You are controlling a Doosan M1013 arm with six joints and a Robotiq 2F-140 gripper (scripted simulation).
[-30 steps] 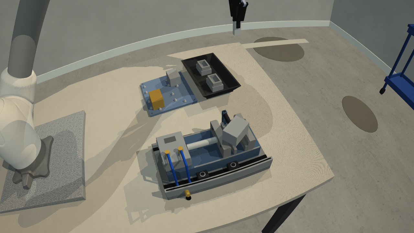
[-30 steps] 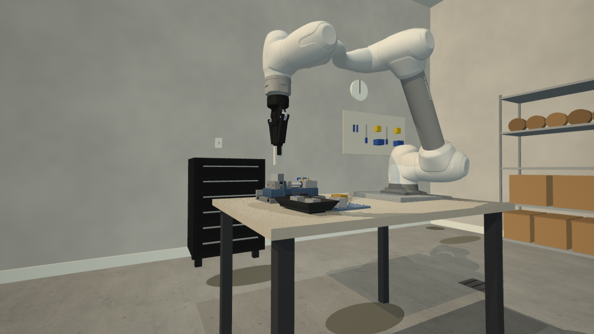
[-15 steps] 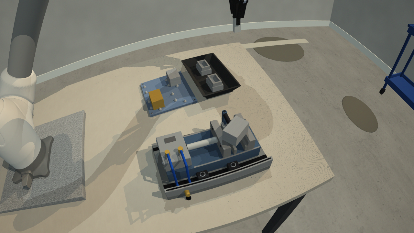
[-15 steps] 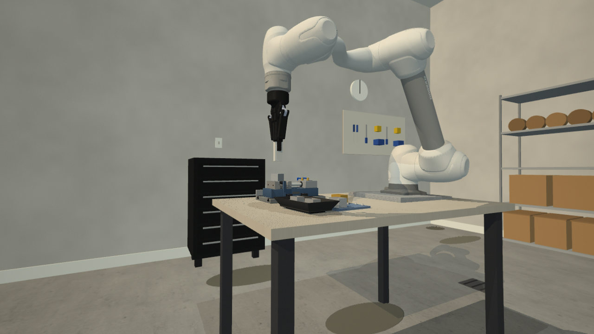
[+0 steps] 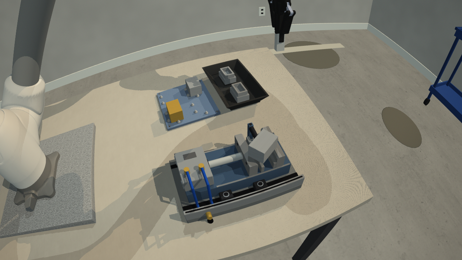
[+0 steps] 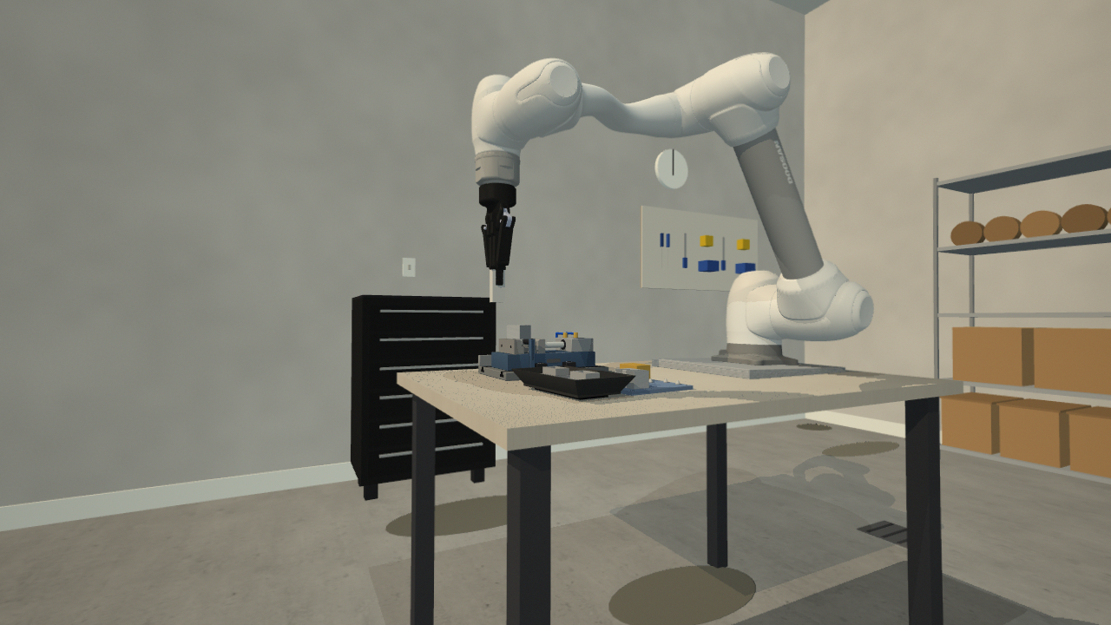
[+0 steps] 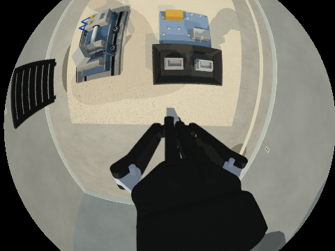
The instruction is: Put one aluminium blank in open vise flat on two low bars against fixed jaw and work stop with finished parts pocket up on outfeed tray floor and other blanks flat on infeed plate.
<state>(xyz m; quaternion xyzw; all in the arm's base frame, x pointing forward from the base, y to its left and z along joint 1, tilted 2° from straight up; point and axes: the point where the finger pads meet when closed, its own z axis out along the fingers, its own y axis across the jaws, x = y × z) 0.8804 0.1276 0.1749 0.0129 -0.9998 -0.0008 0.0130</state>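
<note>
Two finished parts (image 5: 239, 92) (image 7: 174, 63) in one black outfeed tray (image 5: 248, 102) (image 7: 188, 82), pockets up

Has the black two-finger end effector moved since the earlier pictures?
Yes. In the top view, the black two-finger end effector has shifted rightward and lower in the image, from left to right of the pale table's far corner.
</note>
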